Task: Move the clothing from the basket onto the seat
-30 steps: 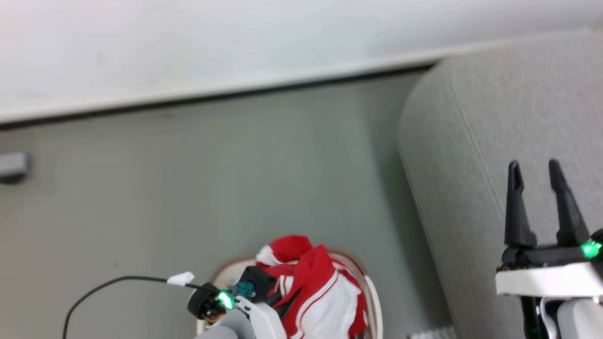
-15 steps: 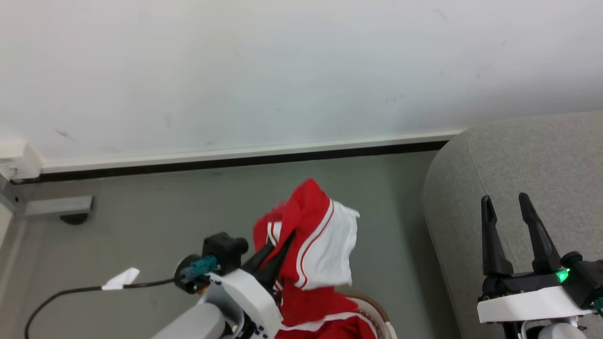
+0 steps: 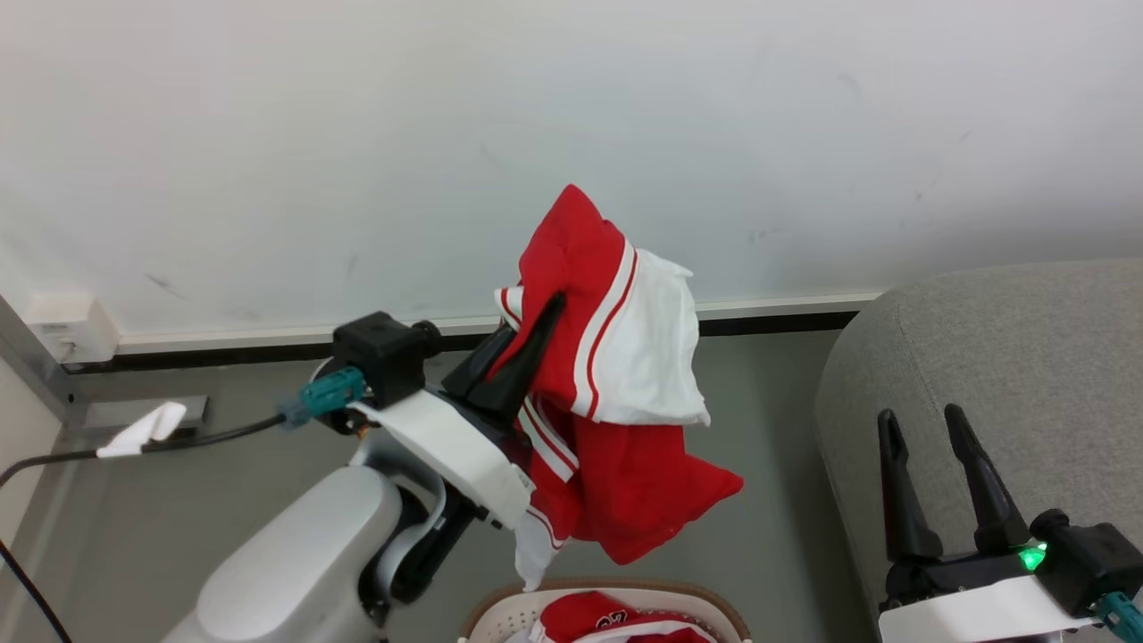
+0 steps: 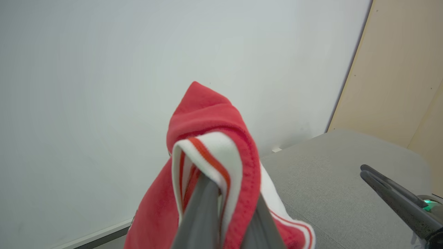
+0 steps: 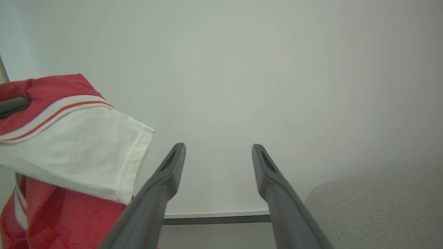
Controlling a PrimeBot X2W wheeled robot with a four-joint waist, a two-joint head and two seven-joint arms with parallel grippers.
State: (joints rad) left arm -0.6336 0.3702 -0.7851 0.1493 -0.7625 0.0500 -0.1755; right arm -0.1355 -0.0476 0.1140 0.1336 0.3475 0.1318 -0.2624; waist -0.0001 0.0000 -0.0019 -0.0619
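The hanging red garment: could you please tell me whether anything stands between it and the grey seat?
Nothing visible does: the garment, gripped by the left claw, hangs above the basket, with only open floor before the seat.

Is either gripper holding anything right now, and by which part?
The left gripper is shut on a soft red sports garment with white panels, pinching a bunched fold by its striped trim. The right gripper is open and empty.

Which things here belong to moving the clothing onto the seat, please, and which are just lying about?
Job: garment held in the shut left gripper; more clothing in the basket; grey seat; open right gripper.
Lying about: white wall box; grey floor bracket; skirting board.
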